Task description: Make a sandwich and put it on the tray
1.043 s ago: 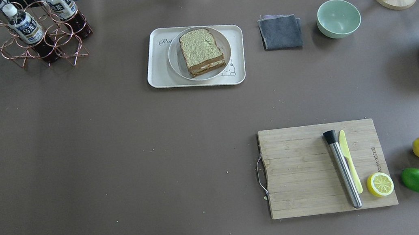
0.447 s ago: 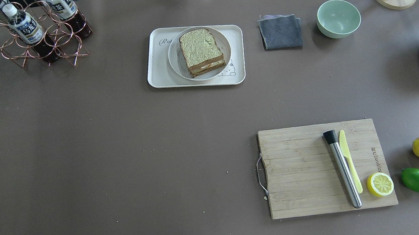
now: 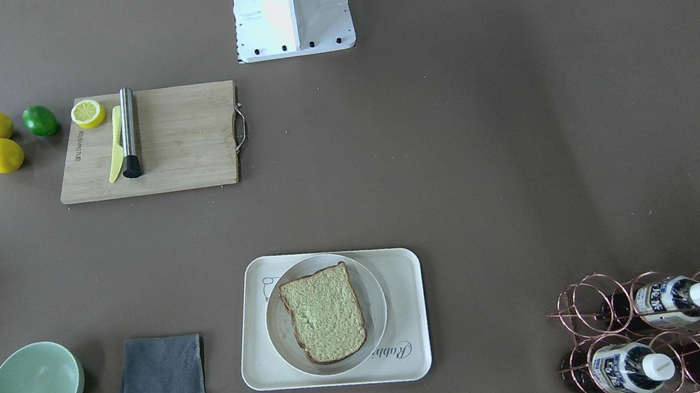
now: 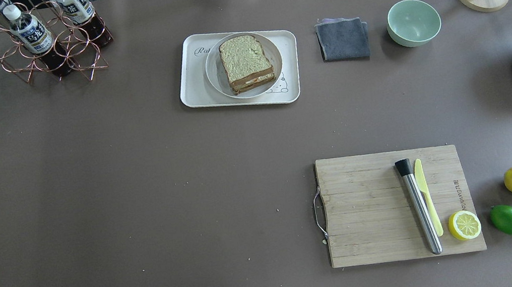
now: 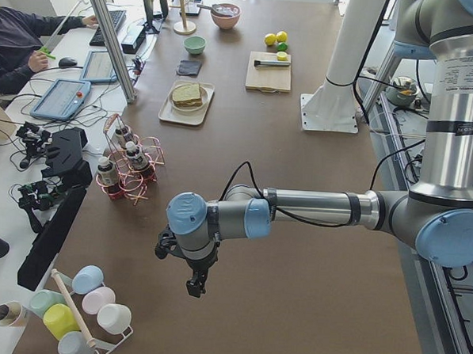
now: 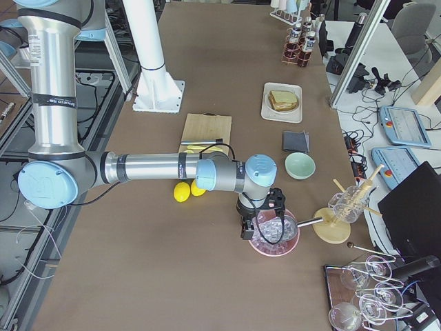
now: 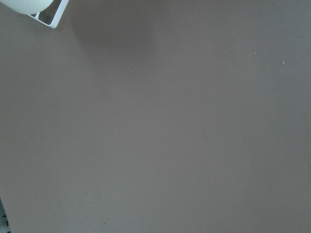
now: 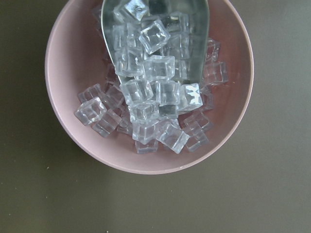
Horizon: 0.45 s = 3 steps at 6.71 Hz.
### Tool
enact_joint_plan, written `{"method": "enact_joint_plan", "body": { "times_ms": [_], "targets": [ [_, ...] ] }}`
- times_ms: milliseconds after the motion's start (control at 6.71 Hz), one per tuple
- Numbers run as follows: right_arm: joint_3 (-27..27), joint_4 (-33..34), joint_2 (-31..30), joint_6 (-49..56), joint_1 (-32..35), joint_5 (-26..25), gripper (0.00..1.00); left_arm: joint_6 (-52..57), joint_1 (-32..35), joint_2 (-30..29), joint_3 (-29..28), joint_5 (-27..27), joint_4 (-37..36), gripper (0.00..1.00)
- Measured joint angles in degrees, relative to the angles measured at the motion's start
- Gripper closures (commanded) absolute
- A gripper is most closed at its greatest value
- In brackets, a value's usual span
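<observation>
Pale, speckled bread with dark brown crust on top of sandwich [image 4: 246, 63]; thin white filling line at near edge between two slices. Sits on round white plate [image 4: 216, 76] inside cream tray [image 4: 193, 89], far centre of table. Left gripper [image 5: 193, 289] over bare table, right gripper [image 6: 246, 233] above pink ice bowl [image 8: 62, 73]; cannot tell jaw state of either.

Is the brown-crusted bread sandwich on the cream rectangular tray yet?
Yes, on it: the sandwich lies on a round white plate that sits inside the tray.
</observation>
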State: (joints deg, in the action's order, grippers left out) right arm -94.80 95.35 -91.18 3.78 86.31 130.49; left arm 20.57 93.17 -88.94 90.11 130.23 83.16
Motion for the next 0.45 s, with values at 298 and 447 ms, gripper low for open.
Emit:
{"method": "enact_joint_plan", "body": {
  "times_ms": [298, 447],
  "targets": [
    [0.12, 0.01, 0.03, 0.00, 0.00, 0.37, 0.00, 0.00, 0.00, 0.00, -0.02, -0.01, 0.07, 0.02],
    [0.18, 0.01, 0.03, 0.00, 0.00, 0.38, 0.00, 0.00, 0.00, 0.00, -0.02, 0.01, 0.07, 0.02]
  ]
}}
